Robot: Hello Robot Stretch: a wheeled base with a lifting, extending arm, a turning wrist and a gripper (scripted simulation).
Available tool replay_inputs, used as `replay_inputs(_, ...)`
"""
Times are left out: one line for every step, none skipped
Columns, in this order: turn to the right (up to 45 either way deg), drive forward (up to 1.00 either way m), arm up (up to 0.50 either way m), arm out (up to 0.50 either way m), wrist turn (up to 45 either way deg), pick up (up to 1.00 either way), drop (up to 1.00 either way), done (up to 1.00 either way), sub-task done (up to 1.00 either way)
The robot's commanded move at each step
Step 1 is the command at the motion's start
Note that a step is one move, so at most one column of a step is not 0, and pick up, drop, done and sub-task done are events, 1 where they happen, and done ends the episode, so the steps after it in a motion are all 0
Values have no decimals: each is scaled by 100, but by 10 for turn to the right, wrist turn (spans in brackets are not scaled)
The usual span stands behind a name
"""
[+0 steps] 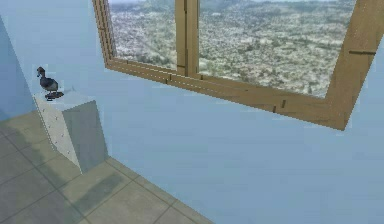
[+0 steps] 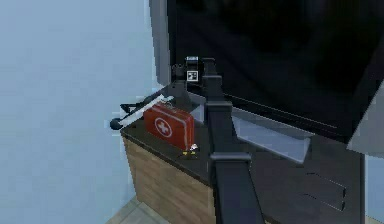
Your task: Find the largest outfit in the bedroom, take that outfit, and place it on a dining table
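In the arm side view the dark arm [image 2: 222, 130] reaches out over a wooden counter [image 2: 165, 188] that stands against a light blue wall. The gripper [image 2: 120, 114] sits near the counter's far corner, just beside a red case with a white cross [image 2: 168, 126]. Whether its jaws are spread or pressed together cannot be told, nor whether they hold anything. A large dark screen [image 2: 275, 55] stands behind. In the forward view, a dark bird figure [image 1: 47, 82] tops a pale pedestal [image 1: 76, 128] below a wood-framed window [image 1: 235, 45]. Where the outfit is cannot be told.
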Motion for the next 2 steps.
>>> replay_inputs(0,0,0,0,450,0,0,0,0)
replay_inputs(0,0,0,0,450,0,0,0,0)
